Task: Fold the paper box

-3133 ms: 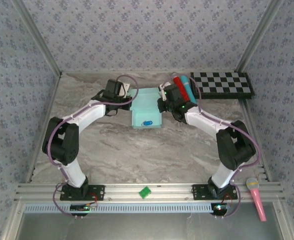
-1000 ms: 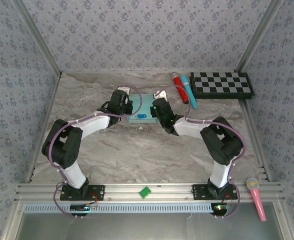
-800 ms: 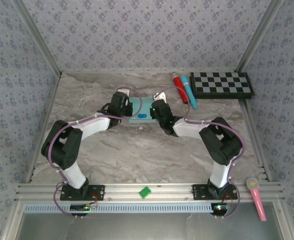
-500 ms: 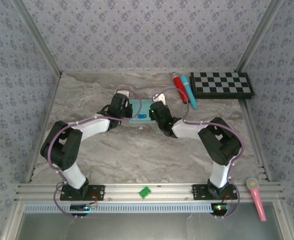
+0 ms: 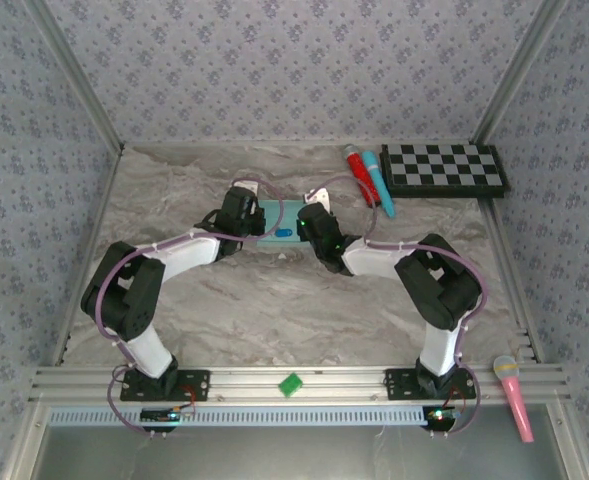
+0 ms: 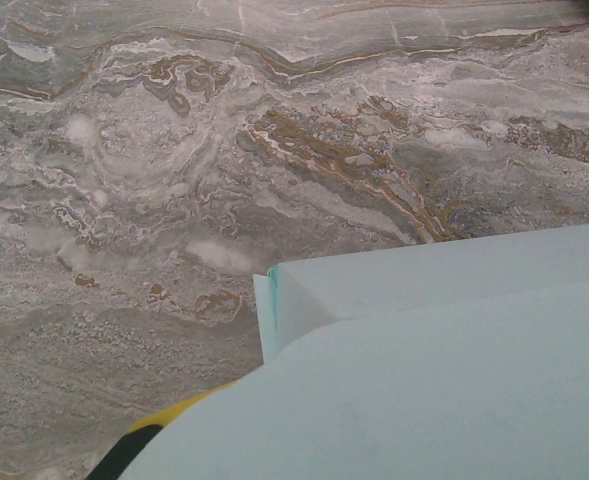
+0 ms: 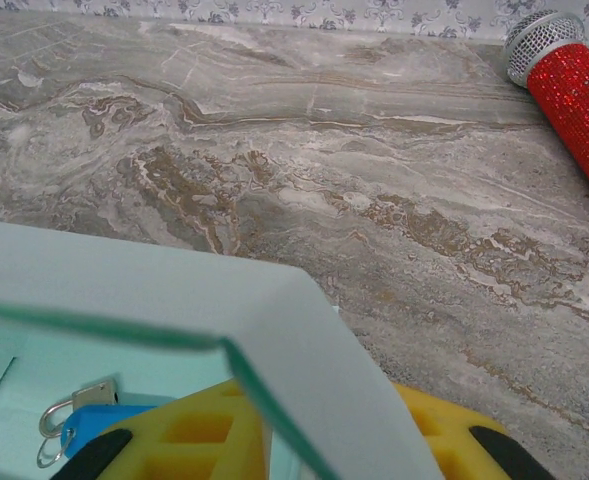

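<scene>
A robot test booth: aluminium frame [image 5: 294, 381], patterned wall panels [image 5: 294, 70]; marble-look tabletop [image 5: 274, 310].

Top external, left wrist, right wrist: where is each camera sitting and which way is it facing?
Top external: above and behind the arm bases, looking down over the table; both arms show, left hand and right hand at the paper box.
Left wrist: on the left arm, looking low across the box and table; a sliver of its finger shows.
Right wrist: on the right arm, looking over a box flap toward the red microphone; yellow fingers show.
Shared: all see the box; top and right wrist, the microphone.
</scene>
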